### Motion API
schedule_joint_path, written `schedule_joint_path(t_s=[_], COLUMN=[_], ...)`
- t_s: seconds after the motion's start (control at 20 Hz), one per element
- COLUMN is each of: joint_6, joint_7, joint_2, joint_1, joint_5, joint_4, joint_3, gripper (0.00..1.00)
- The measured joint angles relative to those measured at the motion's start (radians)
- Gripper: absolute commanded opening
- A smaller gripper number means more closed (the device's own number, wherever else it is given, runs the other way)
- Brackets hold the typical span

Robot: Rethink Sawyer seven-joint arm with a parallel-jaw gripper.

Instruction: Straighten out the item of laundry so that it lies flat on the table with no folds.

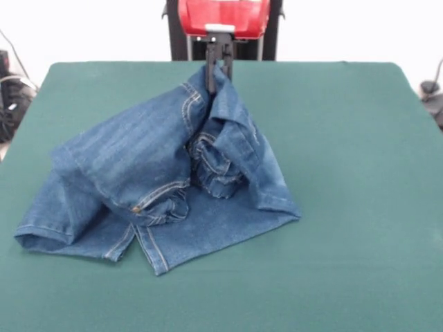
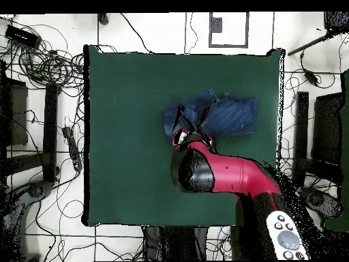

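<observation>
The small blue denim jeans point(image 1: 159, 190) lie crumpled on the green table point(image 1: 346, 207), left of centre in the front view. One part is lifted into a peak at the far side. My gripper point(image 1: 219, 69) is shut on that peak of the jeans and holds it above the table. The rest of the cloth drapes down in folds, with a leg hem at the near left and another just to its right. In the overhead view the jeans point(image 2: 228, 114) show beyond the red arm point(image 2: 225, 174), which covers part of the cloth.
The table's far edge runs just behind the gripper, with the robot's pedestal point(image 1: 223, 21) beyond it. Cables and black equipment point(image 2: 41, 61) lie on the floor around the table.
</observation>
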Motion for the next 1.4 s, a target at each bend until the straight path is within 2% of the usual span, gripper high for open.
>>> schedule_joint_path(t_s=[0.4,0.85,1.05,1.4], joint_6=[-0.126,-0.176,-0.182,-0.185], joint_7=[0.004,0.004,0.004,0.005], joint_2=[-0.003,-0.01,-0.025,-0.093], joint_1=[-0.006,0.008,0.044,0.155], joint_5=[0.005,0.048,0.086,0.177], joint_4=[0.132,0.251,0.299,0.393], joint_3=[-0.05,-0.085,-0.111,-0.152], gripper=[0.0,0.0,0.0,0.0])
